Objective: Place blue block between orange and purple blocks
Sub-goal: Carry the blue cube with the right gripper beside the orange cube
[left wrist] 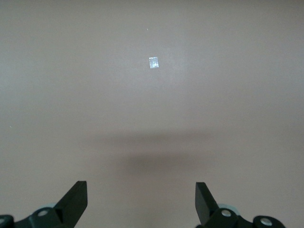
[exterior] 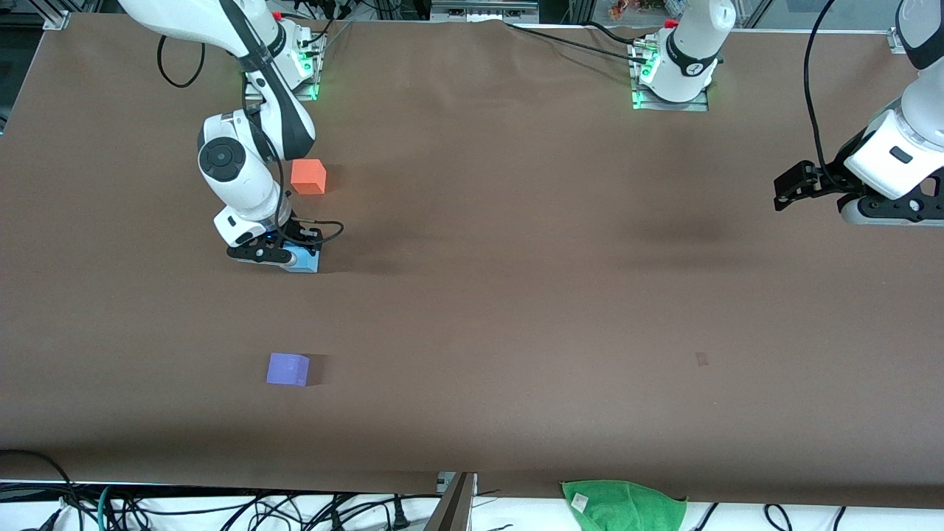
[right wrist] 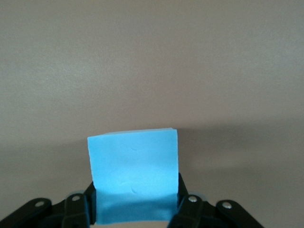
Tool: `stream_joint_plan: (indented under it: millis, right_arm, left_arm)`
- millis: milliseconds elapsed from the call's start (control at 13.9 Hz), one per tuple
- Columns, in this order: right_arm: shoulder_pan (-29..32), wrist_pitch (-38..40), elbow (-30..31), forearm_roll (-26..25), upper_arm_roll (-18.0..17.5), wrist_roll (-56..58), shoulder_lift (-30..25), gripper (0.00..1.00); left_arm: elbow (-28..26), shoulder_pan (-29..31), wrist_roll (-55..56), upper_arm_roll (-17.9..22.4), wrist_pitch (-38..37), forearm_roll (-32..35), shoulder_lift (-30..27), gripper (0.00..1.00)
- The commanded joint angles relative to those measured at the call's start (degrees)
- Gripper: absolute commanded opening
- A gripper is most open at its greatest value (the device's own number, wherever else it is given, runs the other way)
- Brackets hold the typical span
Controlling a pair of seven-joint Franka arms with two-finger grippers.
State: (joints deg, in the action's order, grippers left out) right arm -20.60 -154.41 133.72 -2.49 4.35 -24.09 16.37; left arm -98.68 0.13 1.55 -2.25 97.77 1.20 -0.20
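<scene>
Right gripper [exterior: 284, 256] bent low to worktop [exterior: 516, 295], jaws pinched on blue block [exterior: 304, 262]. Left gripper [left wrist: 141, 202] held waiting, jaws spread.

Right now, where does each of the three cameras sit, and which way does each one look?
Front view: high across the table, facing both arm bases; shows the orange block, purple block, both arms.
Left wrist view: looks down at bare table; left end effector open.
Right wrist view: looks down at the blue block in the right end effector.
Shared: front and right wrist views both show the blue block.
</scene>
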Motion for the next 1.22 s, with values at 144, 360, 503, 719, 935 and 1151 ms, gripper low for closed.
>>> stream_joint_plan:
  millis: [144, 360, 503, 719, 935, 1151]
  right_arm:
    - [0.0, -5.6, 2.6, 1.1, 0.2, 2.3, 1.0, 0.57]
    - [-0.1, -7.7, 3.1, 1.1, 0.2, 2.3, 1.8, 0.58]
    - [-0.1, -7.9, 3.1, 1.1, 0.2, 2.4, 2.1, 0.94]
    - [-0.1, -7.4, 2.9, 1.1, 0.2, 3.6, 1.1, 0.99]
    - [-0.1, -1.7, 0.5, 1.1, 0.8, 5.6, -1.5, 0.99]
    - [-0.1, 8.5, -5.0, 1.1, 1.5, 8.7, -3.4, 0.99]
  left_arm:
    - [0.6, 0.3, -1.3, 0.0, -0.9, -1.0, 0.0, 1.00]
    - [0.7, 0.3, -1.2, 0.0, -1.2, -1.0, 0.0, 1.00]
    - [0.7, 0.2, -1.2, 0.0, -1.2, -1.0, 0.0, 1.00]
    - [0.7, 0.1, -1.1, -0.1, -1.2, -1.0, 0.0, 1.00]
    - [0.7, 0.1, -1.2, -0.1, -1.2, -1.0, 0.0, 1.00]
    - [0.7, 0.1, -1.1, -0.1, -1.3, -1.0, -0.1, 1.00]
